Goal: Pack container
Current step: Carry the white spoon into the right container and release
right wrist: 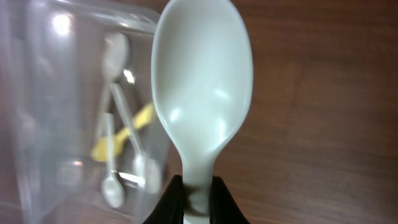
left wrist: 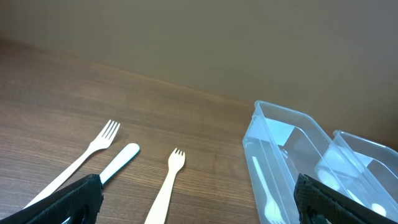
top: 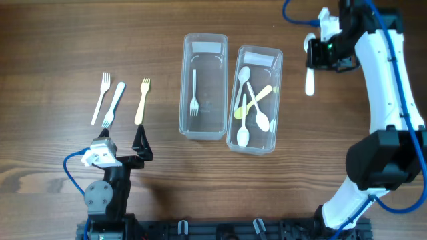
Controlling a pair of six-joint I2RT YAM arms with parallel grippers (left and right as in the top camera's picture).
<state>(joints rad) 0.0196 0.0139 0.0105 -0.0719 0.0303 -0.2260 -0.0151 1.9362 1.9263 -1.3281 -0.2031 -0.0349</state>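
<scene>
Table, wood grain, seen from overhead.

Far left: three forks lie loose, side by side and apart.
- white fork, tines toward the far side
- pale fork, rounded handle end far, tines near
- cream fork, tines far

Left gripper sits just near of the forks. Its fingers are spread wide with nothing between them. The left wrist view agrees: both fingertips sit at the outer frame edges, with the forks ahead on bare wood.

Centre: two clear rectangular tubs stand side by side, long sides nearly touching.
- Left container holds a single fork, lying lengthwise with its tines near.
- Right container holds several white spoons crossed over one yellow spoon.

Right: right gripper is at the far right corner of the right container, outside its wall. Its fingers are clamped together on the handle of the held spoon. The spoon is white, with its bowl pointing away from the fingers. In the right wrist view the bowl fills the frame centre, partly over the tub wall and partly over bare wood. The gripper is well above the table.
</scene>
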